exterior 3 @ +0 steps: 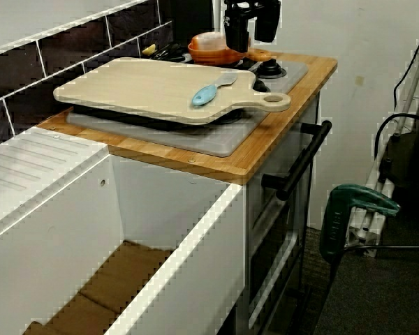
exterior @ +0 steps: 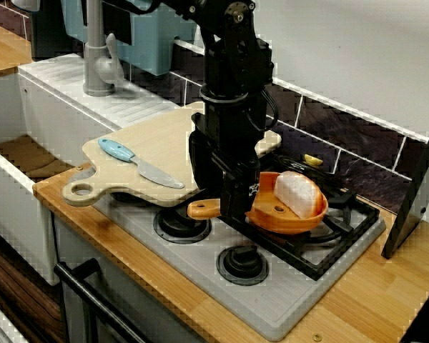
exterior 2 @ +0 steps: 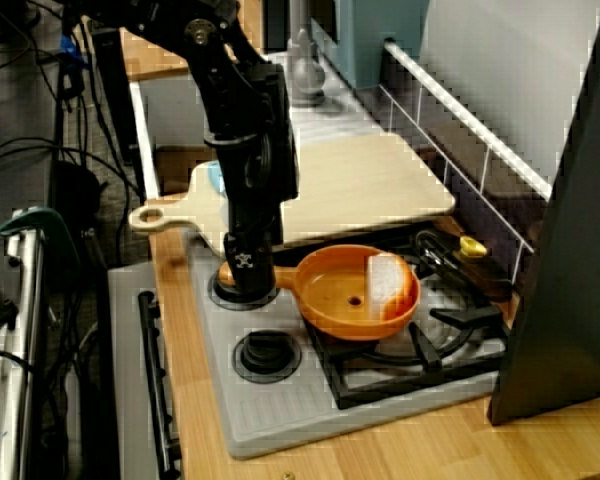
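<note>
An orange pan [exterior: 289, 218] rests on the black stove grate [exterior: 343, 229] with a white block [exterior: 297, 193] inside it. My black gripper [exterior: 236, 207] reaches straight down onto the pan's handle [exterior: 204, 209], whose tip sticks out to the left. In the side view the gripper [exterior 2: 246, 275] covers most of the handle beside the pan [exterior 2: 350, 295], and its fingers pass below the handle. From the sink end, the gripper [exterior 3: 251, 42] stands just above the pan [exterior 3: 213, 52]. The jaws are open and do not press the handle.
A pale wooden cutting board [exterior: 164, 143] lies left of the pan with a blue-handled knife [exterior: 139, 163] on it. Two round knobs [exterior: 242, 263] sit at the stove's front. Behind are a grey tap [exterior: 96, 64] and a tiled wall; a dark panel [exterior: 418, 193] leans at the right.
</note>
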You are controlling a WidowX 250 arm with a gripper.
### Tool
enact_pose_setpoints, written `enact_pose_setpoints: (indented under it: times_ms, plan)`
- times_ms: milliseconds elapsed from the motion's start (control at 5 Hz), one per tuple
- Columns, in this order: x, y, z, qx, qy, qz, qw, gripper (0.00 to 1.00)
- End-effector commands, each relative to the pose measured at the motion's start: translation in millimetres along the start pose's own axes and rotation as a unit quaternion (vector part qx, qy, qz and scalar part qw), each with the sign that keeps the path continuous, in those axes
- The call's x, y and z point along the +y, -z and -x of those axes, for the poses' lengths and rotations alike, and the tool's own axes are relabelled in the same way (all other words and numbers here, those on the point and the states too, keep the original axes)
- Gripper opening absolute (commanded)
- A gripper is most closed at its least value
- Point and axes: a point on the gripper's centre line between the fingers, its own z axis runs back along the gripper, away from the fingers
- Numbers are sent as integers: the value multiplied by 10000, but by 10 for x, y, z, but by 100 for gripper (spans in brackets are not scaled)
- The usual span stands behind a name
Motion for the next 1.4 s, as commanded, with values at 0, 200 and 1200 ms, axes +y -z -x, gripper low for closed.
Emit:
enact_pose_setpoints:
  times_ms: [0,200,1200]
  plan:
    - [0,0,0,0,0,0,10000,100]
    - [38,-265,-107,-113,274,383,9988,100]
    - [-114,-452,-613,-1206,3554,436,9259,100]
